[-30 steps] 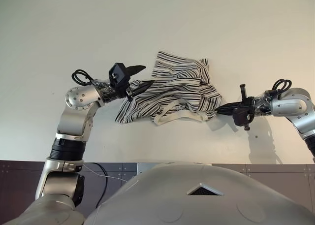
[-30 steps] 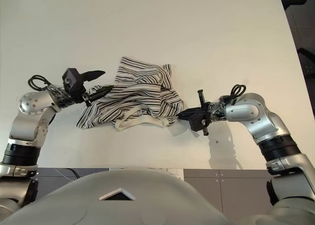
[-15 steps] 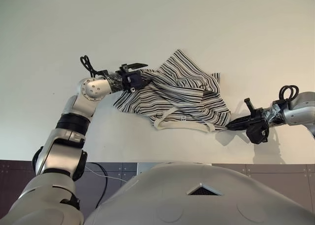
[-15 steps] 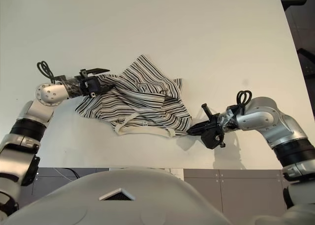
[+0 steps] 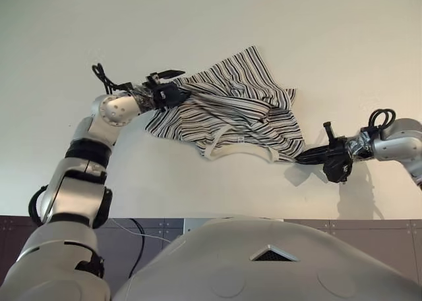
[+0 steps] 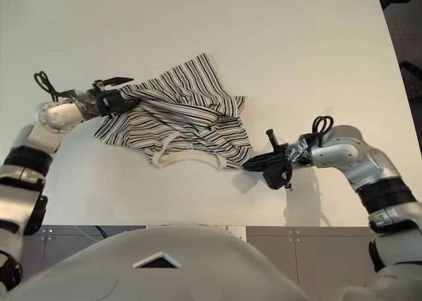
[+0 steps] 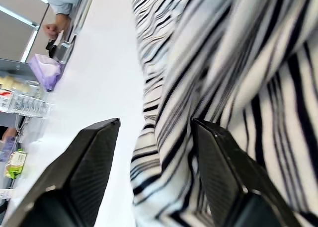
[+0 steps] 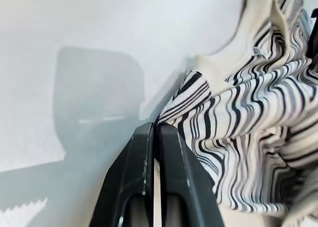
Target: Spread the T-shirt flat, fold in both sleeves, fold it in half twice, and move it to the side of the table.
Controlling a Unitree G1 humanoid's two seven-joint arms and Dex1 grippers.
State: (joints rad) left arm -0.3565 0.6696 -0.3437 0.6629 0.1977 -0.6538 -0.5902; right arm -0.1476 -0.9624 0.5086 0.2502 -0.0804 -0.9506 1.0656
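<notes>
Spreading step, judging by the crumple; T-shirt (image 5: 231,110) bunched and creased about midway along the counter (image 5: 198,24), nearer its front edge than its back, collar band toward the front edge. Best done by drawing both holds apart toward the left and right edges, low and evenly, to smooth out creases without twisting; probably worth a slight lift to free the folded-over part, then laying down flat. Right claw (image 5: 300,160) pressed together, pinching the shirt's right corner at the very tips; thin bite, liable to slip under a sharp tug, so gently there. Left claw (image 5: 183,83) half open at the shirt's left side; striped cloth lying between the fingers (image 7: 94,157) and against one of them, not clamped; needs closing on a firm bite before any pull.
</notes>
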